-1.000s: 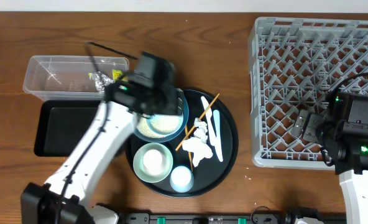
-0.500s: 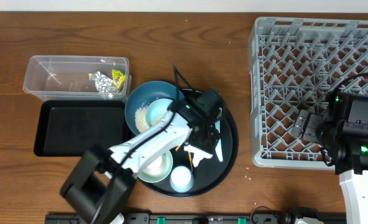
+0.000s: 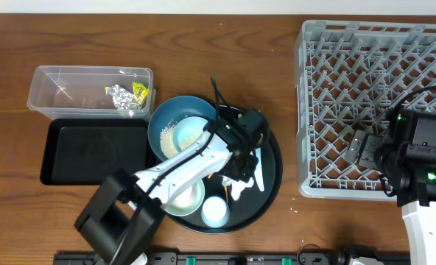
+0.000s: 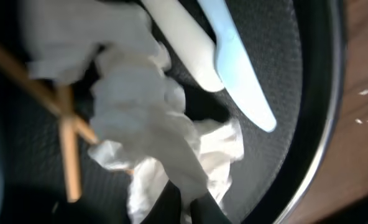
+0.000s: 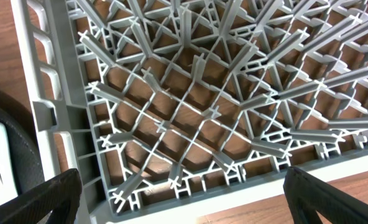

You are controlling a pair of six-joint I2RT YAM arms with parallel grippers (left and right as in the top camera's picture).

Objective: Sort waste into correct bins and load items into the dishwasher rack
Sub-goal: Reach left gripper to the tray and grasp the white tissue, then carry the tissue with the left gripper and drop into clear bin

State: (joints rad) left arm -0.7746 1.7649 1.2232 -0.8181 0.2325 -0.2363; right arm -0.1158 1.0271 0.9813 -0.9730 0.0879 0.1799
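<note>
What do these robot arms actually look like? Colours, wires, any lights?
Both are white tubular links with chunky black joints. The left arm and right arm each carry small green lights and thin black cables looping off them. The left gripper and right gripper are black, each with two fingers.

I'm looking at a brown wooden table [image 3: 225,59] with 4 things sitting directly on it. At the far left is a clear tub [image 3: 71,92]. A shallow black tray [image 3: 85,154] of the same footprint lies along the tub's near side, touching it as far as I can tell. A round tray [image 3: 273,177] sits mid-table, just beside the black tray. A grey rack [image 3: 303,118] fills the right end, with bare wood between it and the round tray. In my left wrist view, a few white specks [image 4: 360,93] lie on the wood just outside the round tray's rim.
</note>
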